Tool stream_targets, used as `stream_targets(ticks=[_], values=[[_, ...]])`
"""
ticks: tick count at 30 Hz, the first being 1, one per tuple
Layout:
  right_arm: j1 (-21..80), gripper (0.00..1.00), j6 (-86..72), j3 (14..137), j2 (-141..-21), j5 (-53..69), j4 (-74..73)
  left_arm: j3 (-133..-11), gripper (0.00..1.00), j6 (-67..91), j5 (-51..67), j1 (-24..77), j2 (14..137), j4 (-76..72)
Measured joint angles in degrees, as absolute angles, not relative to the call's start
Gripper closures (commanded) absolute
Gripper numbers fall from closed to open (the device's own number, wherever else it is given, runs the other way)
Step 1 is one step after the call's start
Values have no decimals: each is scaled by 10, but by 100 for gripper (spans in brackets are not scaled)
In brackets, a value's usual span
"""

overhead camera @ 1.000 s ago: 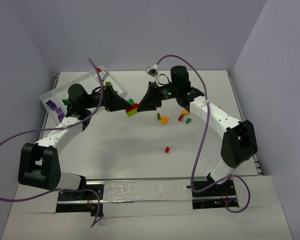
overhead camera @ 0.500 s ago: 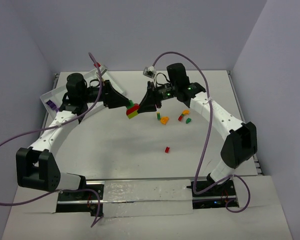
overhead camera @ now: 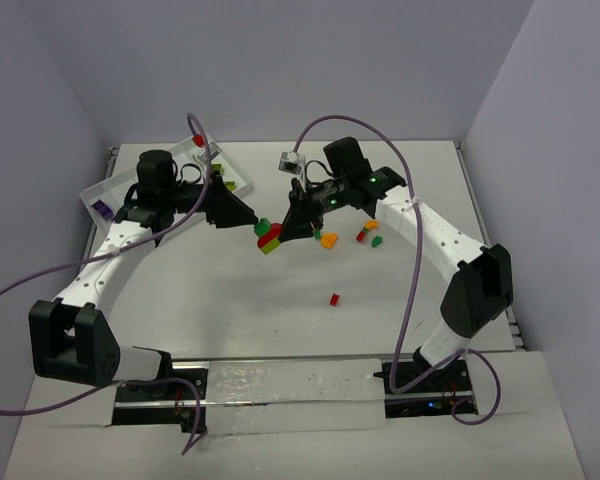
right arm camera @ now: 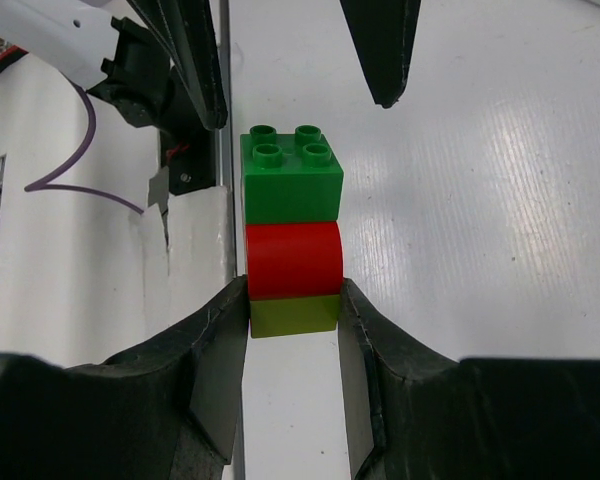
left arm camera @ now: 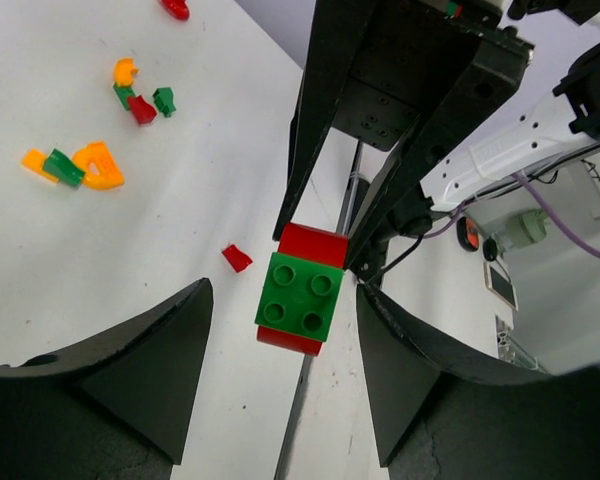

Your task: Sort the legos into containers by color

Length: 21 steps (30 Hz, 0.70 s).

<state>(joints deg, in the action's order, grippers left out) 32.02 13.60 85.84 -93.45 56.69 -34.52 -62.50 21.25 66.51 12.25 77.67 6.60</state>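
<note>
A: Start at the far left of the desk [overhead camera: 230, 320]. Report the containers.

B: One white tray [overhead camera: 96, 186], set askew at the far-left corner, partly behind the left arm [overhead camera: 110, 262]. Holds purple legos [overhead camera: 102, 209] at its near-left end, a red lego [overhead camera: 198, 141] at its far end and lime-yellow pieces [overhead camera: 216, 169] by the right edge. Cannot tell the compartment for each.

A: Proceed to the left tool.

B: Left tool [left arm camera: 284, 287]: spread wide, gripping nothing. Points right toward the lego stack [overhead camera: 269, 236], with fingertips just short of its green top and not touching.

A: Describe the stack.

B: Green on top, red in the middle, lime at the base. Held off the desk near centre, between the two tools.

A: Right tool?

B: Right tool [right arm camera: 292, 300]: clamped on the lego stack. Pads [right arm camera: 220, 340] pressing the lime base and the lower part of the red piece from both sides.

A: Move rightward.

B: Loose on the desk: orange and green legos [overhead camera: 328, 240] touching, just right of the stack. Next, a red, green and orange cluster [overhead camera: 368, 235]. Nearer the arm bases and well apart, a lone red brick [overhead camera: 334, 298].
</note>
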Motion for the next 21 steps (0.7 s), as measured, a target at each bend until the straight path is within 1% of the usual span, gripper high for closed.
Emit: stream_targets(ticks=[8,18,21], values=[[325,100,144,860,-934,566,-352,-625,29,171,665,123,777,101],[333,100,145,867,-934,566,-354,-625,32,151,675,124,777,111],[333,100,144,868,-934,566,-357,-625,34,140,679,129,777,122]])
